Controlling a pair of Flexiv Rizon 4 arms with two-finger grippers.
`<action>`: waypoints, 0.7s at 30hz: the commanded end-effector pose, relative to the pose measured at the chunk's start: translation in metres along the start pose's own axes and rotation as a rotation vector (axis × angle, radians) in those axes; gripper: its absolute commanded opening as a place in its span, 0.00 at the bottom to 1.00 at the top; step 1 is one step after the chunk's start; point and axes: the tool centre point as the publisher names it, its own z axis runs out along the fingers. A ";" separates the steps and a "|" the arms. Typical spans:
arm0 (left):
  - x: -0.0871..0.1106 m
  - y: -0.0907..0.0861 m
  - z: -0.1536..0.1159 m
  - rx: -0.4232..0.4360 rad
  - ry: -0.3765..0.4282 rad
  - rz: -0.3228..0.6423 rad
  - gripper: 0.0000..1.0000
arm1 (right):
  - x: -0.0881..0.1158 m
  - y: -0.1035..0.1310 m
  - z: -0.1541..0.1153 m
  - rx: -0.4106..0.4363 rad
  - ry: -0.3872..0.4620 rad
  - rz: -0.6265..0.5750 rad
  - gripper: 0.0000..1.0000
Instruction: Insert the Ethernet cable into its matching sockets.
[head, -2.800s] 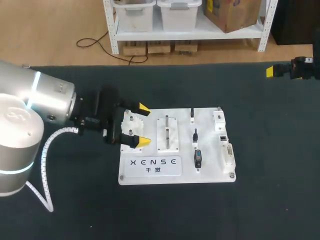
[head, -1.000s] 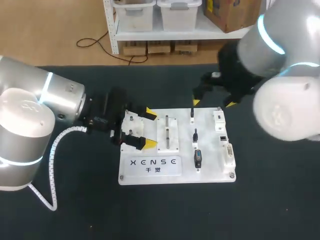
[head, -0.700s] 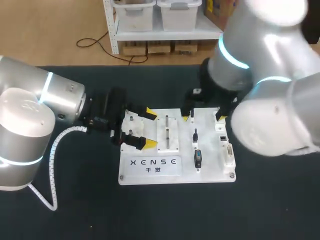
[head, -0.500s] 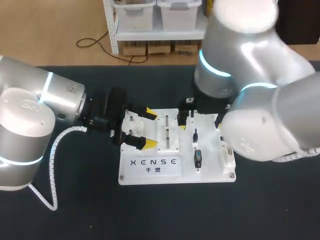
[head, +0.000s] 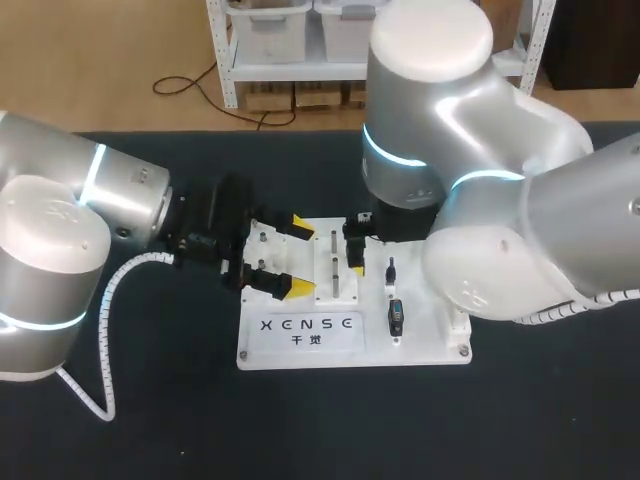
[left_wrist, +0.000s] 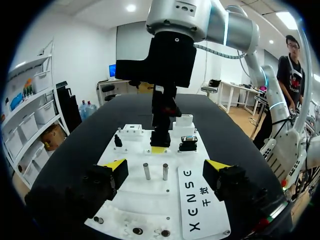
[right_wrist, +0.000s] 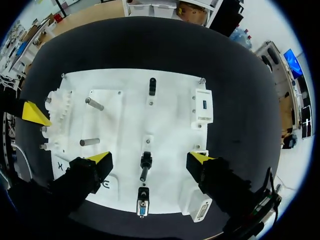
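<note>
The white practice board (head: 262, 350) lies mid-table. A small black cable plug (right_wrist: 145, 165) stands on it, below the gap of my right gripper (right_wrist: 150, 160), whose fingers are wide open and clear of it. In the head view this plug (head: 390, 270) shows just beside my right arm (head: 450, 170), which covers the board's far right. A second black plug (right_wrist: 152, 86) stands further ahead, next to a white socket block (right_wrist: 204, 105). My left gripper (head: 289, 252) is open at the board's left edge, straddling its two steel pegs (left_wrist: 146, 171). The Ethernet socket is hidden.
A D-sub plug (head: 397, 318) sits near the board's front, and a D-sub socket (right_wrist: 202, 210) shows under my right finger. Two longer pegs (right_wrist: 92, 103) stand left of the plugs. Dark table (head: 150, 420) surrounds the board. My right gripper (left_wrist: 161, 131) hangs to the right of the left one.
My right arm has swung in from the right and come down over the board's middle, its gripper open throughout. The left arm has stayed put over the last second.
</note>
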 end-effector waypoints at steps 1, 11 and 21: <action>0.002 0.000 0.000 -0.001 -0.005 0.002 1.00 | 0.000 0.001 0.005 0.001 0.016 -0.004 1.00; 0.002 0.000 0.000 -0.001 -0.005 0.002 1.00 | -0.001 0.000 0.008 0.005 0.023 -0.011 0.44; 0.002 0.000 0.000 -0.001 -0.005 0.002 1.00 | 0.000 0.001 0.008 0.003 0.035 -0.029 0.00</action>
